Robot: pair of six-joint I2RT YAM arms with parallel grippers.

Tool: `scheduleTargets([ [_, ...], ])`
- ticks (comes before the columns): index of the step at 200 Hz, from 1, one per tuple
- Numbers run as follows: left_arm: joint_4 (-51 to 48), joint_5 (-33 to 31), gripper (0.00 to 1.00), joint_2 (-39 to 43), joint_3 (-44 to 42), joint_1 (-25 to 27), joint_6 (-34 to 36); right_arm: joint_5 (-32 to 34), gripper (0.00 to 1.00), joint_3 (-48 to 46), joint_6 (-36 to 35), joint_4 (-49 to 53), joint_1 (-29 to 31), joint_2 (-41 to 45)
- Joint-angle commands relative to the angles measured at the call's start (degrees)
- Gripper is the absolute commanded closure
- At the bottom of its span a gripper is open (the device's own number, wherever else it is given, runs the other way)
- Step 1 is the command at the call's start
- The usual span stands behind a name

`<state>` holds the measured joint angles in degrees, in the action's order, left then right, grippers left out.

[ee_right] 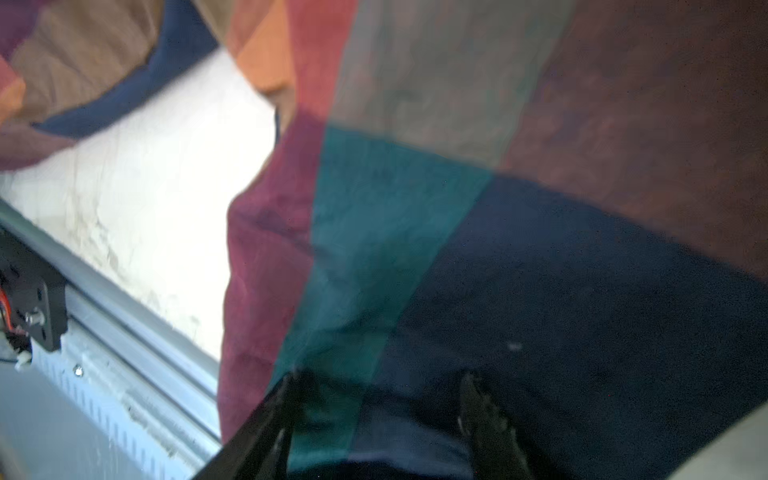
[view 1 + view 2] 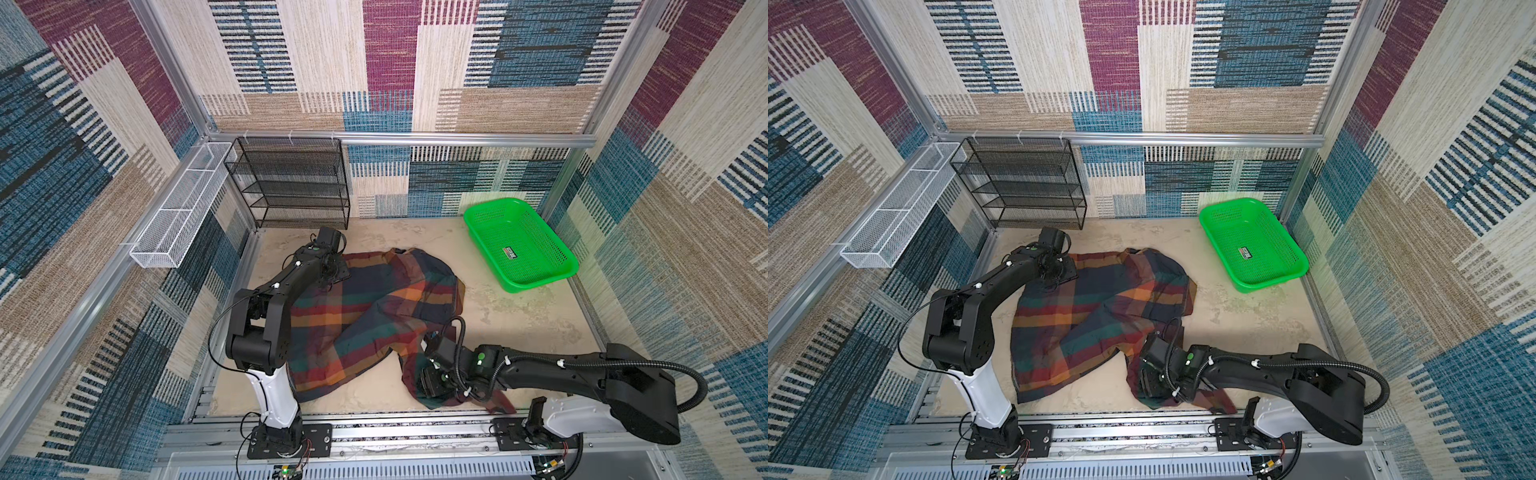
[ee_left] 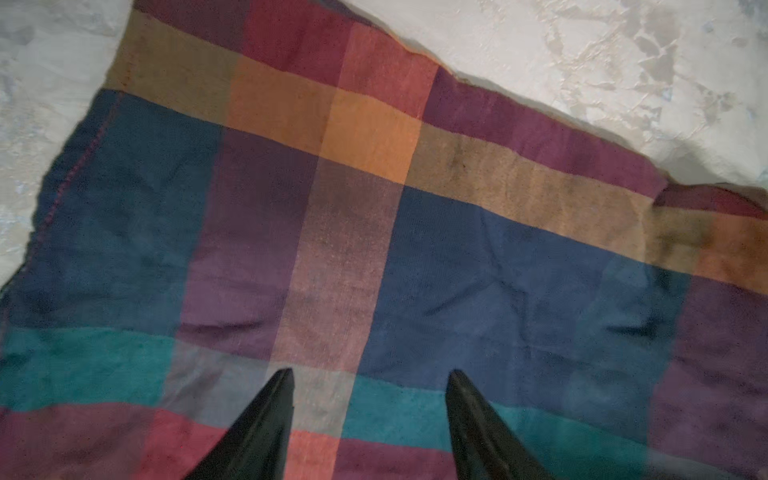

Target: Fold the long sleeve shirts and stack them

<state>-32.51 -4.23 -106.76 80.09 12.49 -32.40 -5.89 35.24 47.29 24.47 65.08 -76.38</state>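
The plaid long sleeve shirt (image 2: 374,307) (image 2: 1100,316) lies crumpled across the middle of the table, with one part trailing toward the front rail. My left gripper (image 2: 332,270) (image 2: 1054,266) hovers over the shirt's far left corner. In the left wrist view it (image 3: 370,374) is open just above flat cloth (image 3: 374,232). My right gripper (image 2: 430,384) (image 2: 1150,384) sits low on the shirt's front right part. In the blurred right wrist view its fingers (image 1: 380,376) stand apart, with teal and navy cloth (image 1: 415,232) between them.
A green plastic basket (image 2: 494,232) (image 2: 1229,232) stands at the back right. A black mesh rack (image 2: 291,183) stands at the back left, and a white wire basket (image 2: 178,212) hangs on the left wall. A metal rail (image 2: 415,432) runs along the front edge.
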Motion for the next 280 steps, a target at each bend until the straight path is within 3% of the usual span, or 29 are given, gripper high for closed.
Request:
scheduleTargets([
  [1, -1.46, 0.46, 0.38, -0.39, 1.06, -0.10, 0.89, 0.56, 0.34, 3.89, 8.58, 5.13, 5.57, 0.11],
  [39, -2.15, 0.44, 0.38, -0.33, 1.26, -0.95, 1.98, 8.97, 0.22, 19.68, 2.64, 15.68, 5.69, 0.66],
  [72, -3.32, 0.46, 0.38, 0.05, 1.38, -1.15, 2.60, 8.84, 0.22, 29.97, -11.30, 15.68, -8.02, -4.47],
  [114, -2.87, -0.25, 0.38, 0.10, -0.35, -1.17, 2.57, 6.50, 0.25, 39.74, -21.81, 9.67, -22.12, -18.27],
  [141, -3.53, 0.33, 0.38, -1.73, 0.78, -1.21, 2.42, 11.75, 0.27, 51.76, -25.89, 8.81, -25.86, -30.07],
  [158, -3.90, -0.04, 0.38, -2.31, 1.03, -1.24, 2.97, 11.88, 0.28, 60.74, -27.43, 10.29, -28.17, -38.83],
  [183, -3.47, -0.72, 0.38, -2.79, -0.11, -1.24, 3.42, 18.22, 0.33, 71.25, -27.90, 13.53, -31.38, -50.34],
  [227, -3.49, 0.45, 0.38, -4.49, -0.01, -1.66, 2.92, 13.88, 0.39, 81.06, -28.47, 14.31, -36.99, -61.77],
  [280, -4.31, 0.70, 0.38, -6.16, 0.42, -2.29, 3.47, 11.04, 0.42, 102.99, -28.71, 18.04, -42.51, -73.66],
])
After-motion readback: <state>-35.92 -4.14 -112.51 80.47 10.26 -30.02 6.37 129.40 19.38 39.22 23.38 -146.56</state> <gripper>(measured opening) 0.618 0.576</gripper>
